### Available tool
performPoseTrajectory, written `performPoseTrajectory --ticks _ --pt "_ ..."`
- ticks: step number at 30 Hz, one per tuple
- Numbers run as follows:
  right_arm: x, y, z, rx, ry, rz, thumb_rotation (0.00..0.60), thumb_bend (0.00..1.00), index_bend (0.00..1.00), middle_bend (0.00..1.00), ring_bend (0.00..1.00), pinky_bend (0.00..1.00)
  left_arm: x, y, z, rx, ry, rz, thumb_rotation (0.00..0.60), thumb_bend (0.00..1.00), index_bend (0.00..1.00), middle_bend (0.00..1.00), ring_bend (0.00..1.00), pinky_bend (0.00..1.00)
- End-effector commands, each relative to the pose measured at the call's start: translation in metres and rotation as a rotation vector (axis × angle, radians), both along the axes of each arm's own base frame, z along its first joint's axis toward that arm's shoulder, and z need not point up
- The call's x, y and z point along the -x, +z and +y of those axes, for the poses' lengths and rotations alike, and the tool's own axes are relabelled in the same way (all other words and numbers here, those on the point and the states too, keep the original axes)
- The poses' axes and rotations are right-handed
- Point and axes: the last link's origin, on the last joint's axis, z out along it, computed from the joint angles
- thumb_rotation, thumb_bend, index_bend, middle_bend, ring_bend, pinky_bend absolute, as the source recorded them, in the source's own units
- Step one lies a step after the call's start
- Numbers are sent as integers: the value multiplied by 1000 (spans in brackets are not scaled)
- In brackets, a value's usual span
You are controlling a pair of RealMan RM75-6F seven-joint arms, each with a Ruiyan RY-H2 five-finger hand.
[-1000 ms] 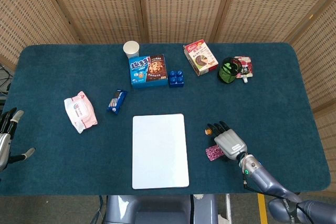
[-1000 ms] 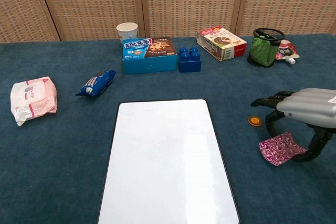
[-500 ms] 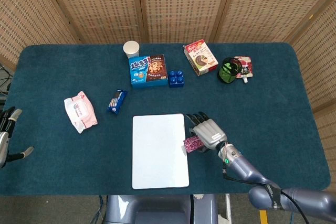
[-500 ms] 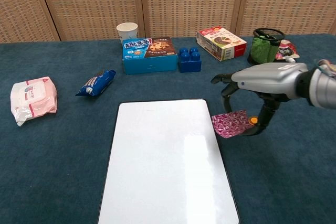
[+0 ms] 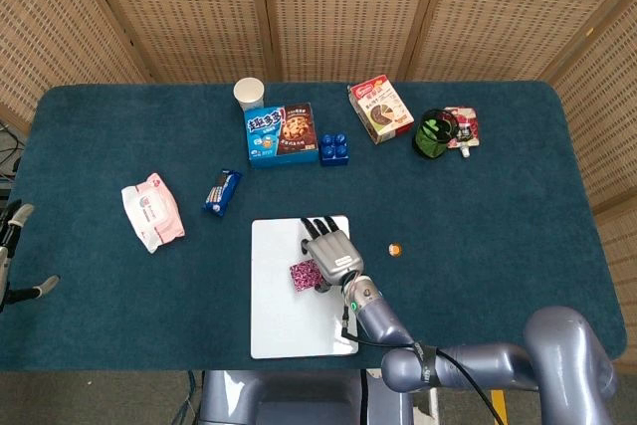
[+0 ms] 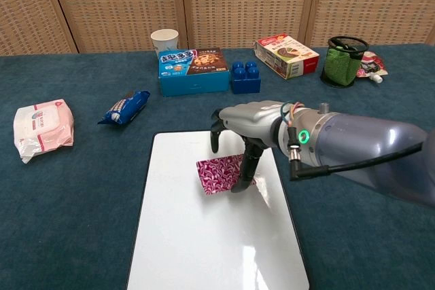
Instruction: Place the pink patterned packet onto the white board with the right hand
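The pink patterned packet (image 5: 303, 274) (image 6: 219, 173) hangs just over the white board (image 5: 279, 320) (image 6: 204, 249), above its upper middle. My right hand (image 5: 330, 249) (image 6: 243, 121) holds the packet from above, pinched between thumb and fingers, with the other fingers spread. The forearm reaches in from the right in the chest view. My left hand (image 5: 12, 251) shows only at the far left edge of the head view, fingers apart and holding nothing.
A small orange disc (image 5: 395, 249) lies right of the board. Along the back stand a paper cup (image 5: 249, 94), a blue cookie box (image 5: 282, 133), a blue brick (image 5: 334, 149), a red box (image 5: 380, 111) and a green holder (image 5: 434, 133). A wipes pack (image 5: 151, 211) and blue wrapper (image 5: 222, 190) lie left.
My right hand has carried the packet leftward from the table right of the board, past the board's right edge, to above the board's upper middle. The left hand barely moved.
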Motion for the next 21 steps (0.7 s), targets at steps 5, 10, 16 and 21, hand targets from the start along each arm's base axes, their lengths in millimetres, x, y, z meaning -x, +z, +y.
performPoseTrajectory --ticks 5,10,16,21 --pt "0 14 -6 50 -9 29 600 46 94 0 0 0 1 1 1 6 1 -1 600 0 0 0 0 0" --pt "14 40 -12 98 6 60 600 138 127 0 0 0 1 0 1 7 0 1 600 0 0 0 0 0" --pt "51 62 -20 142 -30 92 600 314 306 0 0 0 -1 -4 0 16 -5 12 600 0 0 0 0 0" --pt "86 70 -25 154 -85 101 600 328 338 0 0 0 -4 -7 0 19 -11 20 600 0 0 0 0 0"
